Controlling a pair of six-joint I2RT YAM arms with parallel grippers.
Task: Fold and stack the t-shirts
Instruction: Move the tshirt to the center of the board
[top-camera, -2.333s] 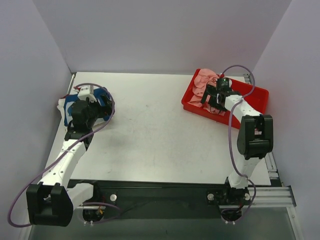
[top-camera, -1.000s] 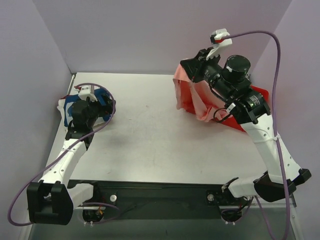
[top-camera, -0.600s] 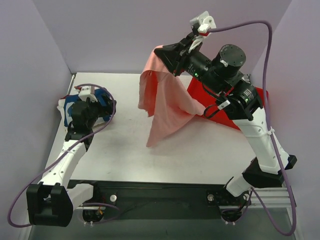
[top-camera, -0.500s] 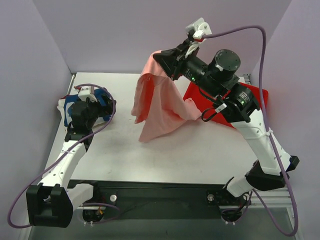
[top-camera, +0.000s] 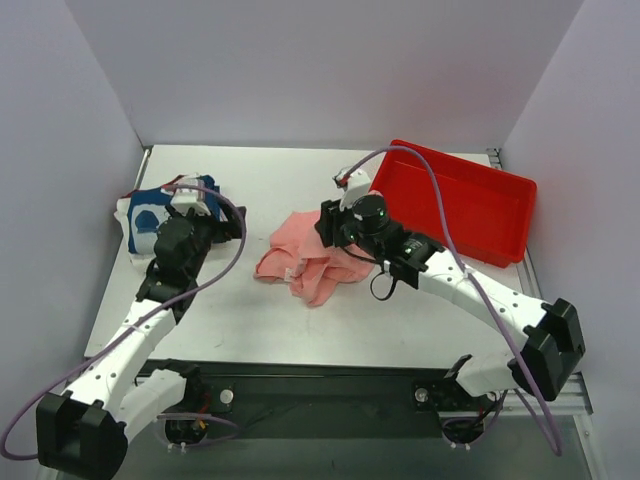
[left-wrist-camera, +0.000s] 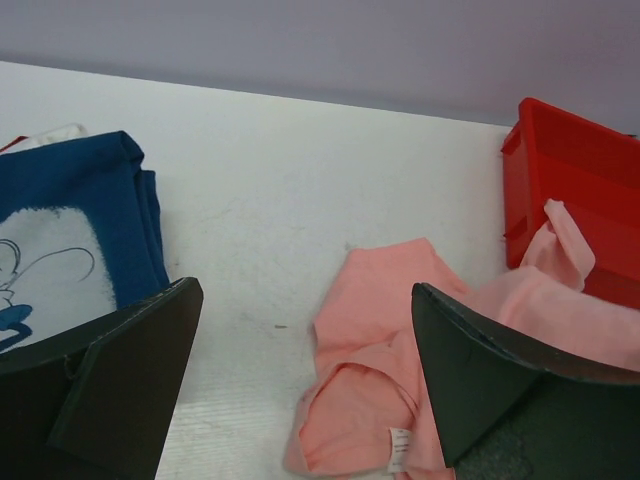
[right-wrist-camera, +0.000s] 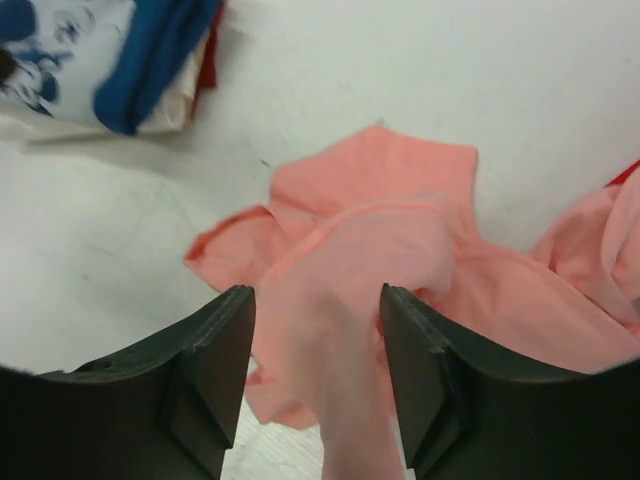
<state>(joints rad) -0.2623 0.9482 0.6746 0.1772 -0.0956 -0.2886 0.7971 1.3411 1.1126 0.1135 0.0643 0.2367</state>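
Salmon-pink t-shirt (top-camera: 300, 268) lies crumpled on the table (top-camera: 300, 190) at centre of the top view, left of the red tray (top-camera: 480, 210); navy t-shirt (top-camera: 150, 208) sits at the left edge. Right gripper (right-wrist-camera: 317, 300) has jaws partly apart, a pink fold between its fingers; left gripper (left-wrist-camera: 305, 295) gapes wide, empty.

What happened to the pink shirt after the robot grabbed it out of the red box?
The right hand lifted the pink shirt out of the red tray, swung it left, set it crumpled on the table and opened. The tray and the navy shirt stayed put.
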